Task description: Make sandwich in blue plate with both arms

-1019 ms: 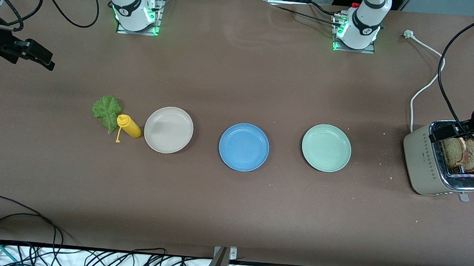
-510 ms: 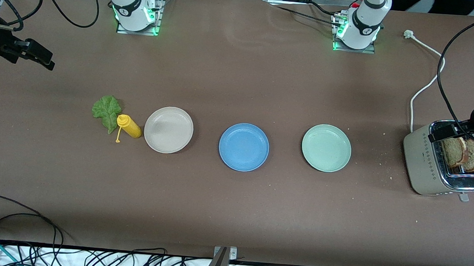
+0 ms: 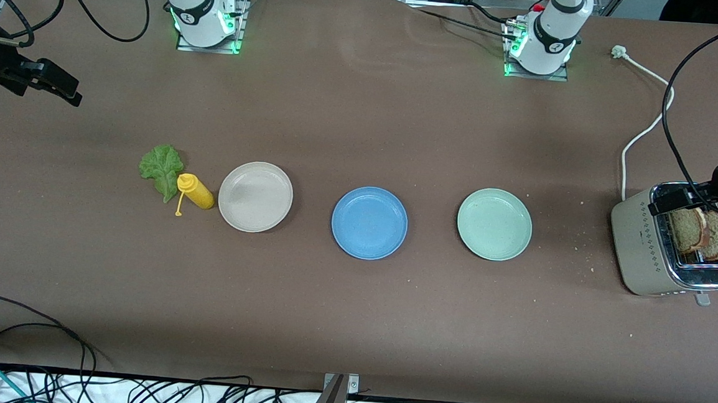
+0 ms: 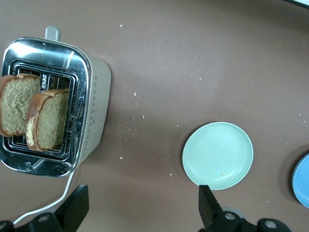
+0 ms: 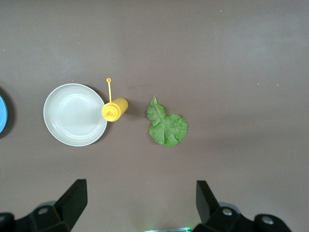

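1. The blue plate [image 3: 369, 223] sits in the middle of the table [image 3: 352, 313], with nothing on it.
2. A beige-white plate [image 3: 255, 196] is beside it toward the right arm's end. A pale green plate [image 3: 494, 224] is beside it toward the left arm's end.
3. The lettuce leaf [image 3: 162, 169] lies flat on the table. A yellow squeeze bottle [image 3: 195, 191] lies on its side between the leaf and the beige-white plate.
4. Two bread slices [image 3: 702, 233] stand up in the toaster [image 3: 643, 250] at the left arm's end of the table.
5. The left gripper [image 4: 140, 212] hangs up high beside the toaster. Its fingers are wide apart and hold nothing.
6. The right gripper [image 5: 140, 205] is up high at the right arm's end of the table. Its fingers are wide apart too, holding nothing.
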